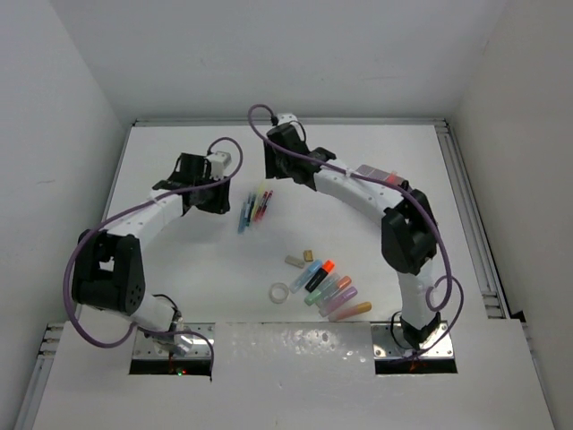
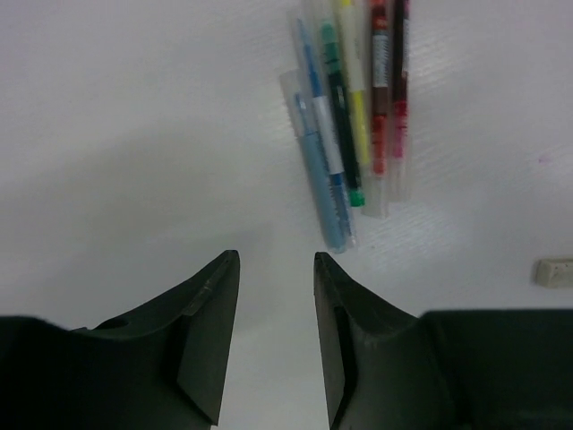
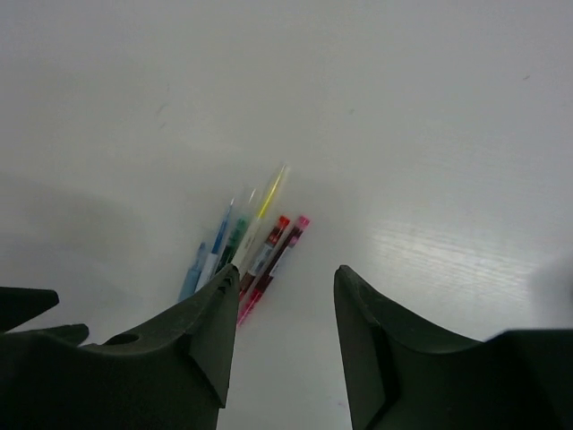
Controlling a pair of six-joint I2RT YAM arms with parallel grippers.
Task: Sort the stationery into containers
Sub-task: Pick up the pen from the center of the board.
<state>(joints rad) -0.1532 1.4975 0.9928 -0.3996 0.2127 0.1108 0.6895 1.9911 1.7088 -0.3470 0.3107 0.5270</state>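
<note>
A: Where does the stationery lie?

B: On the white table top, in two groups. A bunch of thin coloured pens in blue, green, yellow, red and pink lies near the middle. They are side by side with their barrels touching, fanned a little at one end.

A: And the other group?

B: It lies nearer the arm bases and off to the right, well apart from the pens. A cluster of stubby pastel highlighters is packed together at a slant. A clear tape ring lies flat just to their left. Two small beige erasers sit just beyond them, on the side towards the pens.

A: What does the left arm show?

B: The black left gripper hangs over bare table just short of the blue pens' near ends, which lie ahead and slightly to its right. Its jaws stand apart with only white surface between them, so it grasps nothing.

A: And the right one?

B: The black right gripper is released as well, with a wider gap and nothing in it. Seen from overhead, it sits at the far side of the pens and the left gripper at their left. In its own camera the pens look small, ahead of the finger on the left of that view. Neither gripper touches any of them.
</note>
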